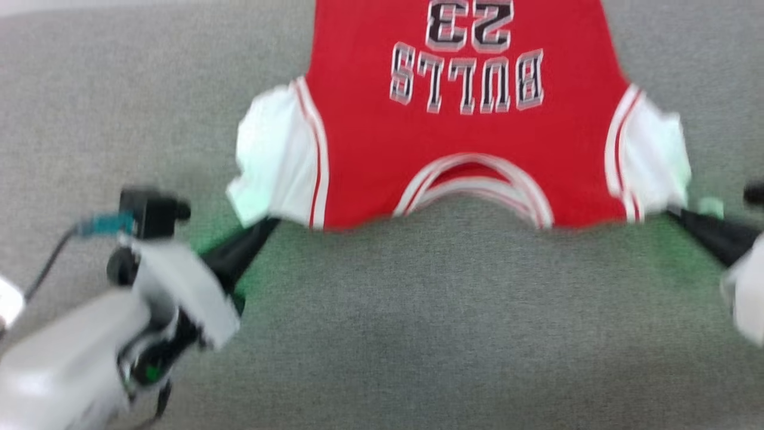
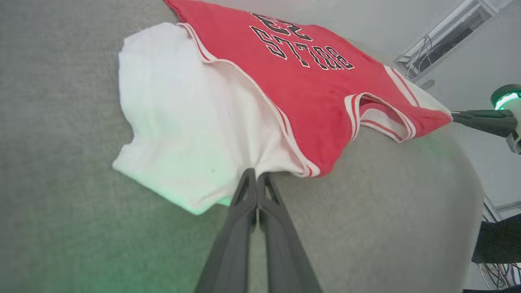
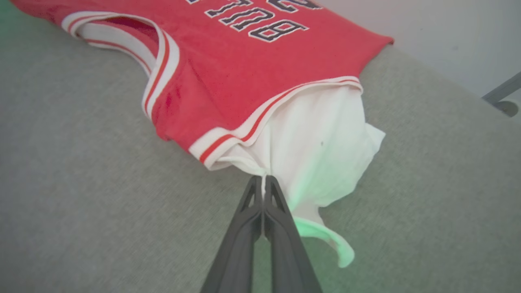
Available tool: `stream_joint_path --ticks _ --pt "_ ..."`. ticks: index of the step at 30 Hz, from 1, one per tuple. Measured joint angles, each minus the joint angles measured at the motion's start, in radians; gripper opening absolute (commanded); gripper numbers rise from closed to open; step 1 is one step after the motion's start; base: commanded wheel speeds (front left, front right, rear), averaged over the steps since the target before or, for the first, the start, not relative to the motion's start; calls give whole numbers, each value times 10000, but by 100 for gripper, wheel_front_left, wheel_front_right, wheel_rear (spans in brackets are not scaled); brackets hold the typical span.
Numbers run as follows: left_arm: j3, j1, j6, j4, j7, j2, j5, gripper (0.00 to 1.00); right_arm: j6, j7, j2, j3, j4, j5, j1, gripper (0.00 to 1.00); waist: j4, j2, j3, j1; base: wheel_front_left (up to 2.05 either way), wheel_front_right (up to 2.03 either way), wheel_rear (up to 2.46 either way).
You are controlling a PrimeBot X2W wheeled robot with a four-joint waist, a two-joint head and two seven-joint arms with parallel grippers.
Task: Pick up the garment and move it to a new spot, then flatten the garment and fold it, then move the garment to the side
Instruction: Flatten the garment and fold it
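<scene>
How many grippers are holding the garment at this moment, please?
2. The left gripper is shut on the garment at one shoulder corner of its near edge; the right gripper is shut on it at the opposite shoulder corner.

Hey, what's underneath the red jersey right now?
The garment rests on a gray fabric surface, which shows beside it and in front. Whether anything else sits beneath the cloth cannot be seen.

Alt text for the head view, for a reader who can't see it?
A red jersey with white sleeves is spread front up on a grey fabric surface, collar toward the camera, lettering upside down. The left gripper and right gripper are each shut on a sleeve near the shoulder. The picture is slightly blurred.
</scene>
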Motion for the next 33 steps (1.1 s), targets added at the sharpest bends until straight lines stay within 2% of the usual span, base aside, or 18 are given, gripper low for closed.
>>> stream_joint_path --ticks 3,8,16,19,23,28,33 --pt "-100 856 0 -690 -42 449 0 0 0 416 -604 -12 -1022 77 842 0 -35 0 -218 0 0 0 0" --pt "-192 2175 0 -1363 -58 961 -10 0 0 1233 -1223 -6 -2347 192 2114 0 -65 0 -589 0 0 0 0" --pt "-265 3996 6 -2978 142 2025 -886 0 0 2447 -2320 -44 -3760 500 3639 0 27 0 -963 0 0 0 0" --pt "-274 4369 100 -3496 244 2353 -1045 0 0 2571 -2522 -265 -4067 627 3946 0 115 0 -960 0 0 0 0" --pt "-253 4402 274 -3795 322 2222 -1026 0 0 2445 -2428 -694 -3950 456 4140 0 227 0 -904 0 0 0 0" --pt "-257 4112 330 -3329 483 1317 -830 0 0 2495 -1645 -869 -3185 -15 4415 0 323 0 -864 0 0 0 0" --pt "-217 3950 240 -2240 522 520 -905 0 0 2568 -840 -897 -2278 -633 4487 0 340 0 -757 0 0 0 0"
